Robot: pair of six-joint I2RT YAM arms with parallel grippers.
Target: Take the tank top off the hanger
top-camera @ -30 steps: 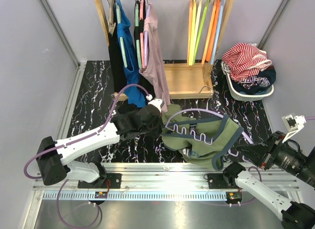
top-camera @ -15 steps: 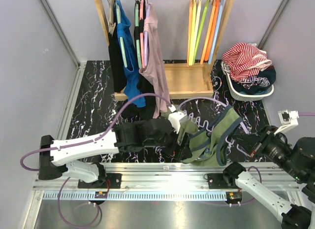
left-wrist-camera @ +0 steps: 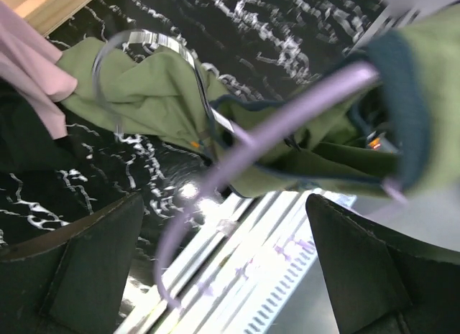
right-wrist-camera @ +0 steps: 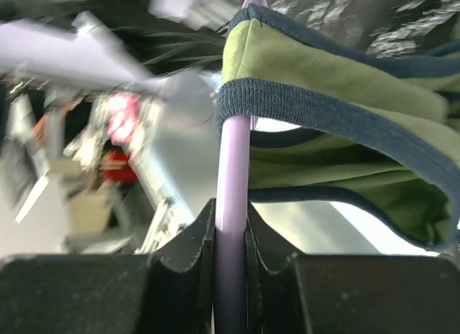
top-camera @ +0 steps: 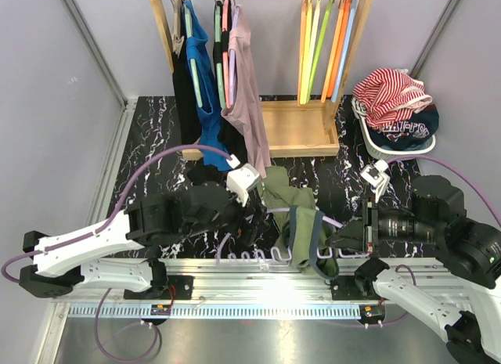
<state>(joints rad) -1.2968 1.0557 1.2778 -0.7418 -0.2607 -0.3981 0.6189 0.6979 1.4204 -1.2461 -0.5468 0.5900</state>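
Grey walls are closing in a black marbled table [top-camera: 149, 145], and a wooden rack [top-camera: 293, 125] is standing along its far edge. On the rack's left end several garments [top-camera: 246, 82] are hanging. On its right end spare hangers [top-camera: 325, 43] are dangling bare.

The left arm is reaching in from the near left corner towards the middle of the table. The left gripper [left-wrist-camera: 224, 205] is standing wide apart with nothing between its fingers, so it is probably ready for a fresh hold on the cloth.

The tank top [top-camera: 293, 215], green with dark trim, is hanging from the raised hanger above the middle of the near edge. It is not yet free. In the left wrist view the metal hook [left-wrist-camera: 140, 36] is resting on the green cloth, and the hanger [right-wrist-camera: 232, 154] is running through the folds.

To the right, the right gripper [right-wrist-camera: 231, 226] is clamping the lilac hanger bar between its fingers. It seems to be pinning the hanger in place so the cloth can be drawn off. Just above that grip a trimmed strap [right-wrist-camera: 323, 108] is wrapping over the bar, and this is the part that needs sliding clear.

At the far right corner a white basket [top-camera: 374, 147] is holding striped and dark clothes.
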